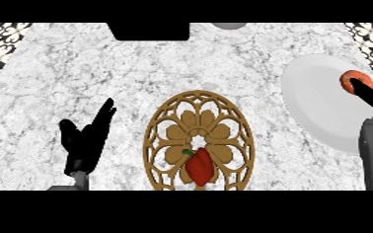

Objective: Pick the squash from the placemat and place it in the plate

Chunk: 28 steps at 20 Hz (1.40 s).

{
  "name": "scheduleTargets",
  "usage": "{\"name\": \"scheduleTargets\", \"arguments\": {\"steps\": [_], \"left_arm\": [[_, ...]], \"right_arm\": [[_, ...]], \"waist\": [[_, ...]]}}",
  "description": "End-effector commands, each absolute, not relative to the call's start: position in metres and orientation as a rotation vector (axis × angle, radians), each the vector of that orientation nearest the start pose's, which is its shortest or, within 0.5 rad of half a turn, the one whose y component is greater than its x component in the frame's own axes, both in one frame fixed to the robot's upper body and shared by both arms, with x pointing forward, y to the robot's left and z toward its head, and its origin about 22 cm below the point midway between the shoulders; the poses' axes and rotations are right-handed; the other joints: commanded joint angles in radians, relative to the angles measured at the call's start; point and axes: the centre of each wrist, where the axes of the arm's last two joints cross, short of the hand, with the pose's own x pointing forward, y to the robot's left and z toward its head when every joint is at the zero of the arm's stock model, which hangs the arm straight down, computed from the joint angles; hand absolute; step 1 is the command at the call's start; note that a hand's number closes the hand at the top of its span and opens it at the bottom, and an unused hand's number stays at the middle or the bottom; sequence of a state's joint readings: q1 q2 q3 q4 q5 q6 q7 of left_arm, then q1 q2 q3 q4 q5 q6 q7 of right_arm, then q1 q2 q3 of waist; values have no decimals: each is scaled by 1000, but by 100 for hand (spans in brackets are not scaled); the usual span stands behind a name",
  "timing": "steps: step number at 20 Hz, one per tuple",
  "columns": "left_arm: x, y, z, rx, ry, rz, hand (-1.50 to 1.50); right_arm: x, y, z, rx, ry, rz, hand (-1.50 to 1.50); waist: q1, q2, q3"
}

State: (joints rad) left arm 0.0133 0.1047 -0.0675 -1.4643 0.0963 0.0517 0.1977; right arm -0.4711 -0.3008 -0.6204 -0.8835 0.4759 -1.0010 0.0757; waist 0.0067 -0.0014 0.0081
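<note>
At the right edge, an orange-red squash point(351, 78) shows above the white plate point(317, 103), partly hidden by my right hand point(362, 91), whose black fingers curl round it. Most of that hand is cut off by the picture's edge, and its grey forearm rises from the lower right. The brown openwork placemat point(198, 140) lies in the middle near the front. My left hand point(86, 140) rests at the lower left, open with fingers up and apart from the placemat.
A red bell pepper point(200, 166) with a green stem lies on the front part of the placemat. A black block point(149, 31) and a grey round object point(229, 25) sit at the counter's far edge. Patterned tiles show in both far corners.
</note>
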Motion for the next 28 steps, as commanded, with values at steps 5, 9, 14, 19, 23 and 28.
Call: {"name": "scheduleTargets", "arguments": {"steps": [5,9,14,19,23,28], "left_arm": [[235,231,-25,16,-1193,-2,0],[228,241,-29,13,-1182,16,0],[232,258,-23,3,-1170,31,0],[220,236,-39,-1,-1192,2,0],[228,241,-40,0,-1178,-11,0],[226,239,-39,21,-1197,-5,0]], "right_arm": [[259,-401,-14,-1293,-1308,-809,-150],[222,-355,-21,-1194,-1343,-762,-150],[167,-353,-28,-1148,-1357,-688,-150],[144,-312,-19,-1162,-1297,-605,-150],[133,-300,-6,-1166,-1290,-586,-150],[133,-267,-20,-1177,-1255,-574,-150]], "waist": [[-16,-2,-7],[-27,-6,-9],[-21,-3,-8],[-14,-1,-9],[-13,1,-9],[-8,1,-9]]}}
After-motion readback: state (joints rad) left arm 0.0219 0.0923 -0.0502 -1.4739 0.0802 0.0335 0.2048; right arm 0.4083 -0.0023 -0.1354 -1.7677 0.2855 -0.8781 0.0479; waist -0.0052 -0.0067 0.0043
